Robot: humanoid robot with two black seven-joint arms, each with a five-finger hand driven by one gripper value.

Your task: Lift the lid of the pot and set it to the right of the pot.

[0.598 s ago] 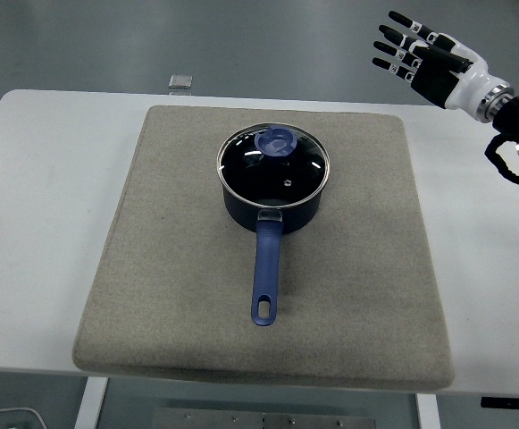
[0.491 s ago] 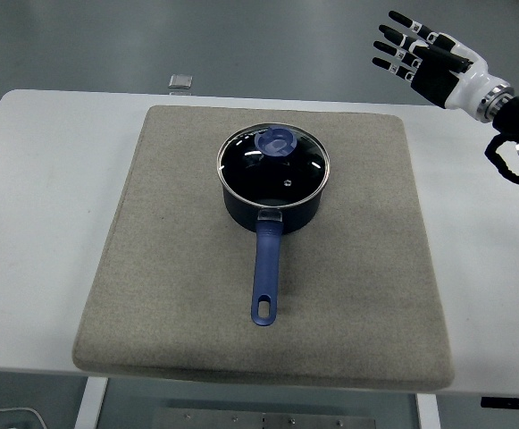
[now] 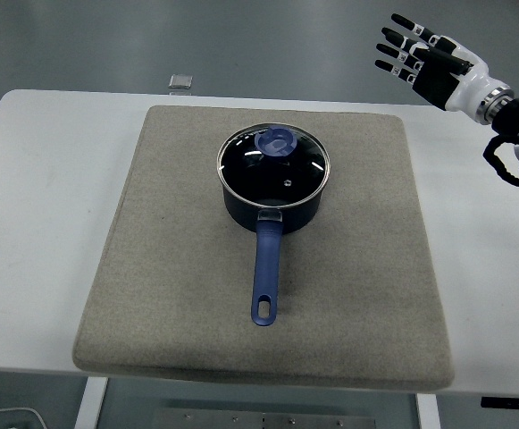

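A dark blue pot (image 3: 272, 211) stands on the grey mat (image 3: 179, 268), a little behind its middle. Its long blue handle (image 3: 265, 273) points toward the near edge. The glass lid (image 3: 274, 163) with a blue knob (image 3: 277, 141) sits closed on the pot. My right hand (image 3: 417, 55) hovers high at the far right, beyond the mat's back right corner and well away from the pot. Its fingers (image 3: 393, 48) are spread and hold nothing. The left arm is out of view.
The mat lies on a white table (image 3: 45, 197). A small grey square object (image 3: 180, 82) sits at the table's far edge, behind the mat's left part. Bare mat stretches to the right of the pot (image 3: 375, 214).
The right hand has barely moved. The pot and lid have not moved.
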